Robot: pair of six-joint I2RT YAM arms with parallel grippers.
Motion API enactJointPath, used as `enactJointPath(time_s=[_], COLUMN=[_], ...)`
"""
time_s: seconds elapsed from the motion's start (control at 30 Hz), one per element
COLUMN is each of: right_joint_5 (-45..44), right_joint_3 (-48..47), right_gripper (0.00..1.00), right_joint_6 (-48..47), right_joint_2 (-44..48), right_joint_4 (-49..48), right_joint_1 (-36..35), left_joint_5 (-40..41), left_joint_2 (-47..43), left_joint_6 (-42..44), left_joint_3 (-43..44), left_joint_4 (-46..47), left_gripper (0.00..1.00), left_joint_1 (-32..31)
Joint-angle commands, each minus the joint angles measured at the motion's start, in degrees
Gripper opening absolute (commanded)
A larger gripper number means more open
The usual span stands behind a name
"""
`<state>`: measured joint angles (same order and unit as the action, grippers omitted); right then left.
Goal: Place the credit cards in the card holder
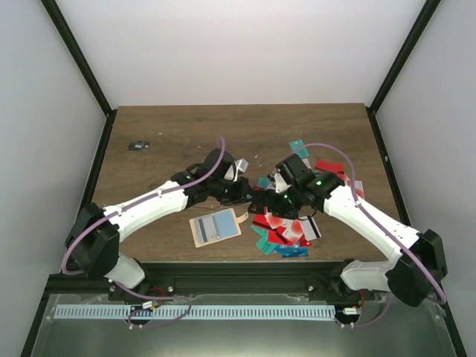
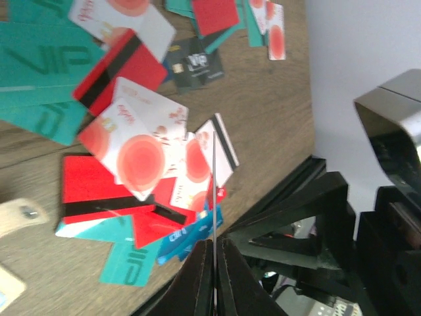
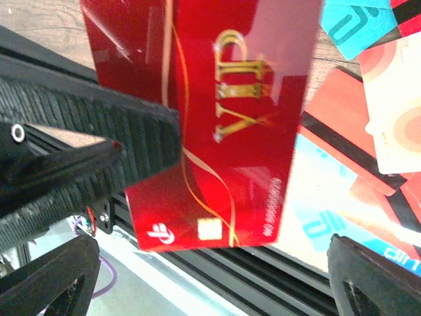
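Note:
My left gripper (image 2: 214, 263) is shut on a red credit card (image 3: 217, 118), which shows as a thin edge-on line (image 2: 214, 191) in the left wrist view. That card hangs above the middle of the table, right in front of the right wrist camera. Wide apart on either side of the card are the fingers (image 3: 375, 276) of my open right gripper (image 3: 214, 273); they do not touch it. Both grippers meet at mid-table (image 1: 260, 199). The card holder (image 1: 216, 227) lies open and flat to their near left, a grey-blue card in its pocket. Several more credit cards (image 1: 286, 230) lie piled to the right.
More cards lie scattered behind the right arm (image 1: 327, 167). A tiny dark flat object (image 1: 137, 146) sits at the far left of the table. The black frame rail (image 1: 238, 268) runs along the table's near edge, just below the pile.

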<state>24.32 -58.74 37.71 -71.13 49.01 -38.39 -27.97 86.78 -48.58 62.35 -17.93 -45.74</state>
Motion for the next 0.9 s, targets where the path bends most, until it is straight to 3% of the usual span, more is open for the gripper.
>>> enactJointPath(time_s=[0.0,0.2,0.43,0.63,0.87], right_joint_5=[1.2,9.7,14.5,19.3,21.9], right_joint_3=[0.6,4.2,2.4,-0.6,-4.7], right_gripper=[0.97,0.97,0.96,0.93,0.87], right_joint_6=[-2.6,-1.6,-5.2,-6.4,-7.9], right_joint_2=[-1.6,-4.6,-12.2,-18.7,-25.0], right_joint_4=[-3.8,-13.6,-18.3,-22.0,-23.9], right_joint_1=[-0.2,-0.2,-0.3,-0.3,-0.3], left_joint_5=[2.1,1.4,0.3,-2.9,-6.1], left_joint_2=[-3.3,-12.4,-19.8,-21.1,-18.4], left_joint_6=[2.8,6.1,9.8,12.8,12.7], left_joint_3=[-2.2,-11.4,-17.9,-22.9,-25.7], left_joint_4=[-6.3,-14.2,-21.3,-21.9,-16.1], left_gripper=[0.04,0.04,0.04,0.04,0.04], left_joint_1=[2.8,8.1,14.6,18.5,19.2])
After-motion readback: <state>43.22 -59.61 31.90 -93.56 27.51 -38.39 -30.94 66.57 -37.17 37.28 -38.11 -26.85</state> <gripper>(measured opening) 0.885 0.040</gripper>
